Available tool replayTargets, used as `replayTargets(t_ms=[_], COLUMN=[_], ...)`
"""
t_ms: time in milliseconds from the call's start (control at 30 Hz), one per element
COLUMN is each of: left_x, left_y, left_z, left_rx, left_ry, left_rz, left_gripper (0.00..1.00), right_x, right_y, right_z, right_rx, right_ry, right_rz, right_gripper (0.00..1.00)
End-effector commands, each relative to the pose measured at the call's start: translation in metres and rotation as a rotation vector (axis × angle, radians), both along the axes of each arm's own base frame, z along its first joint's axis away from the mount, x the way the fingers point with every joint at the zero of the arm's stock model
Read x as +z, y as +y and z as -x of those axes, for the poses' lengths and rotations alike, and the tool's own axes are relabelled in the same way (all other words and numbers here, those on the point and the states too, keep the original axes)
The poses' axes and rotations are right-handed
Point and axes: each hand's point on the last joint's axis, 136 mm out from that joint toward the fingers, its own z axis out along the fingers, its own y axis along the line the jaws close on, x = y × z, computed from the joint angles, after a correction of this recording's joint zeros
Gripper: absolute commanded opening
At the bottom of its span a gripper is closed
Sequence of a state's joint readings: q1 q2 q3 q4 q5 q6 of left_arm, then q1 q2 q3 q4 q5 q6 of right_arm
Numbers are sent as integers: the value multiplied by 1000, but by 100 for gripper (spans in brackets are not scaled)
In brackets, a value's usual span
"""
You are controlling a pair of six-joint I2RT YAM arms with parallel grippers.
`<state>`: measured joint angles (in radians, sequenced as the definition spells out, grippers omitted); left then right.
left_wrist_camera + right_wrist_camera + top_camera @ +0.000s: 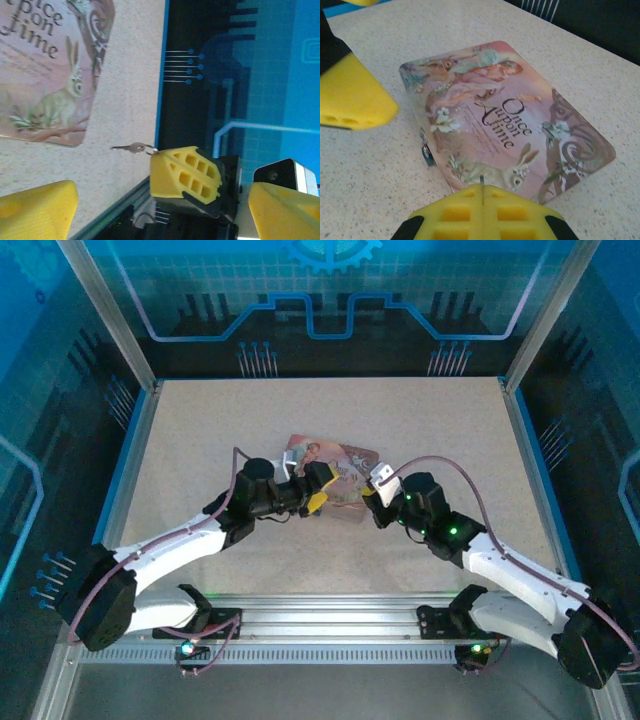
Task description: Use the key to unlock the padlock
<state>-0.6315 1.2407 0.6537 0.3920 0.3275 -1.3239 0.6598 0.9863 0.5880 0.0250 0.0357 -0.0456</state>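
Right tool (373, 500), from above, sits pinched together by the pink tin (338, 466), which the left tool (321, 490) partly covers. Left wrist camera: key (131, 147) juts from those tips; left fingers (35, 210) spread wide. Right wrist: padlock (426, 151), small and blurry, at the tin's side.

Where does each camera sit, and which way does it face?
Top external: above and behind the arms, looking down at the table; both arms show, flanking the pink tin.
Left wrist: behind the left gripper, looking across the table; its open fingers frame the right gripper pinching the key.
Right wrist: looking down past its shut fingers at tin and padlock.
Shared: both wrist views show the tin.
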Motion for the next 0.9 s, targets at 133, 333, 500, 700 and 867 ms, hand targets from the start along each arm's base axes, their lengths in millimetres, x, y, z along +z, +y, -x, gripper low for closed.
replayTargets(t_ms=[133, 333, 500, 700, 867], left_x=[23, 15, 11, 11, 7], left_y=[-6, -4, -4, -9, -9], left_z=[-8, -9, -9, -11, -13], left_rx=[72, 113, 123, 121, 132], left_ry=[63, 111, 137, 147, 156], left_rz=[199, 213, 231, 260, 279], left_gripper=[90, 94, 95, 96, 95], right_x=[35, 42, 49, 57, 58], right_y=[28, 42, 55, 68, 74], right_z=[-11, -15, -14, -11, -4], right_rx=[69, 89, 116, 154, 180], right_ry=[-62, -67, -77, -76, -68], right_rz=[-96, -122, -140, -168, -186], right_gripper=[0, 0, 0, 0, 0])
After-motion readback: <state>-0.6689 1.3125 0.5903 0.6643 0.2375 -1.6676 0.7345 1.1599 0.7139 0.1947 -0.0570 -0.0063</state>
